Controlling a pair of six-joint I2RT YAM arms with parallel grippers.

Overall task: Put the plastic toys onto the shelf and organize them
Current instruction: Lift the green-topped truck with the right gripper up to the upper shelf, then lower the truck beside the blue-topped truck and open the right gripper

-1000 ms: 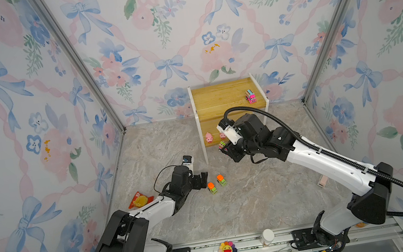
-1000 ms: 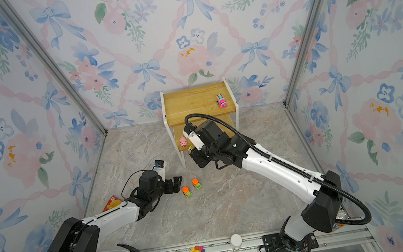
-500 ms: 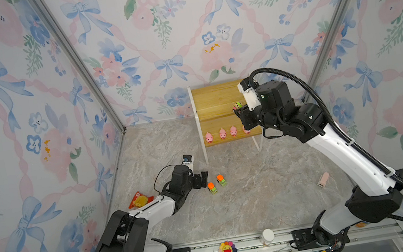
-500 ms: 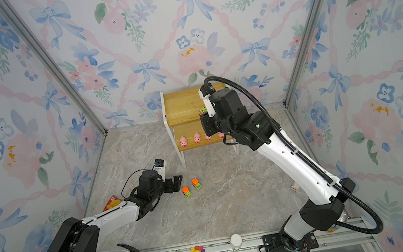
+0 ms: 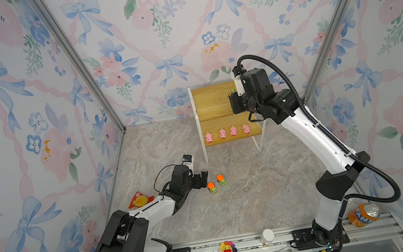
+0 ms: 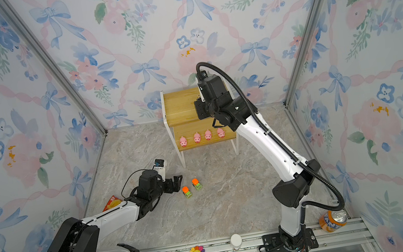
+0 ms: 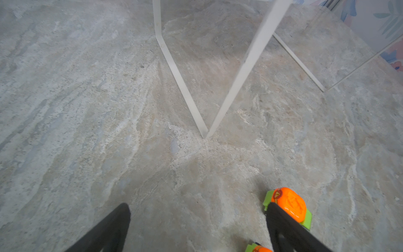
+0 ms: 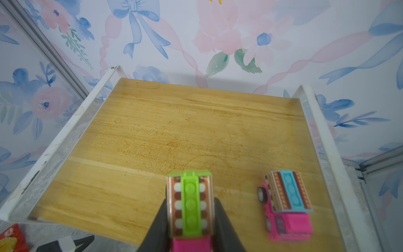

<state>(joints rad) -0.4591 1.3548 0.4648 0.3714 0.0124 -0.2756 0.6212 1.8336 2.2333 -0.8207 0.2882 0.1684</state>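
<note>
**A:** Where's the right tool at here?

**B:** Pinched narrow on the green-roof car, a pink one, gripped by its flanks. It hangs over the front part of the shelf top board. Can't tell if the wheels touch the wood.

**A:** And the neighbour?

**B:** The blue-roof car sits on that same board just beside it, between it and a white side rail, not touching. Their long axes run nearly parallel, front-to-back across the board. So I reckon the drop only has to go straight down and keep that gap.

**A:** Arm pose?

**B:** The right arm reaches high, elbow up, wrist over the shelf, tool aimed toward the back wall. It's clearly the nearer arm for the top board.

**A:** Rest of the toys?

**B:** Four pigs are in a row on the lower board. Two green cars are on the table, right by the left tool. That one lies low, jaws wide with nothing between them, one finger just beside a car.
</note>
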